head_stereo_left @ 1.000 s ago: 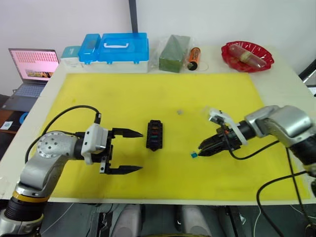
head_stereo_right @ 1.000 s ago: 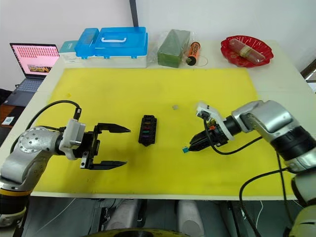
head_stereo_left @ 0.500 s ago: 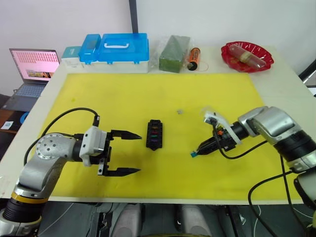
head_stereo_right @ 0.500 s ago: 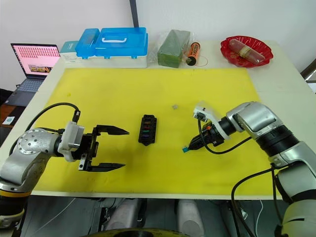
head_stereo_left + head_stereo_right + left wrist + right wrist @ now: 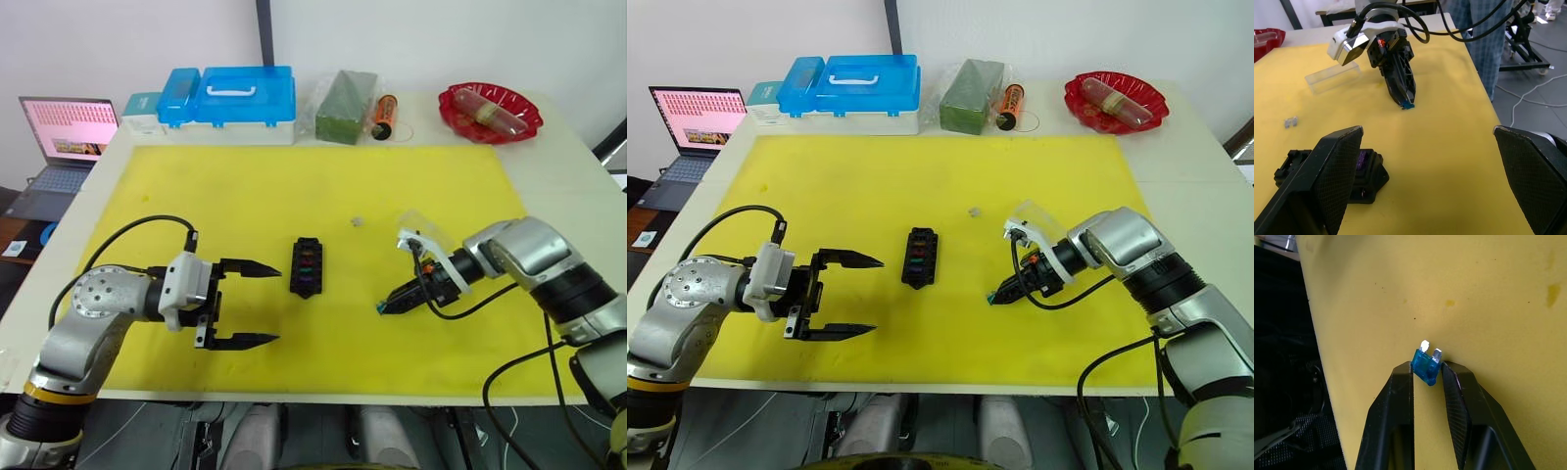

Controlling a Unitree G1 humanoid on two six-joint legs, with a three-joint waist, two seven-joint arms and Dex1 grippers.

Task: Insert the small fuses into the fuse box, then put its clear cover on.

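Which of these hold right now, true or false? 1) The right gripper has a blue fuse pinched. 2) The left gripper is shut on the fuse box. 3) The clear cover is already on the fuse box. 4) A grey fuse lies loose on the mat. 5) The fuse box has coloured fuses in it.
1) False: the right gripper is still closing on the blue fuse.
2) False: the left gripper is open, beside the fuse box and apart from it.
3) False: the clear cover lies on the yellow mat near the right gripper.
4) True: the grey fuse lies beyond the fuse box.
5) True.
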